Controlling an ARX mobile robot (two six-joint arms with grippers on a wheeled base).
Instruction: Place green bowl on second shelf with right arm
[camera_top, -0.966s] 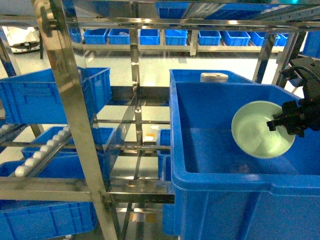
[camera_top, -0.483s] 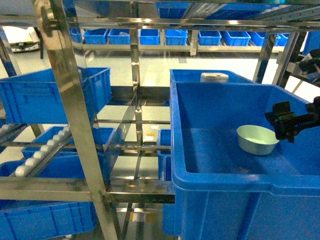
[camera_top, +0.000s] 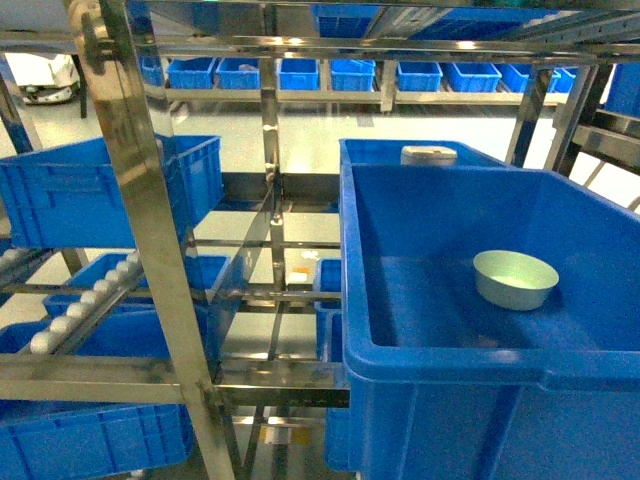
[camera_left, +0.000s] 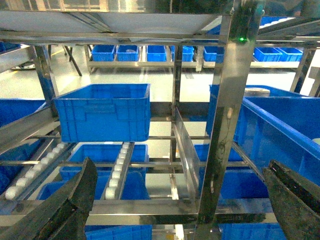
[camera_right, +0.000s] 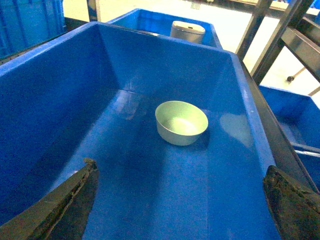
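Green bowl (camera_top: 515, 279): a second ago tilted on edge, mouth facing the head camera, pinched at its right rim by the right gripper. Now upright on the floor of the large blue bin (camera_top: 440, 352), toward the bin's right wall, free of any grip.

Right gripper (camera_right: 180, 200): gone from the head view. Fingers (camera_right: 65, 200) spread wide, above the bin's near end, well apart from bowl.
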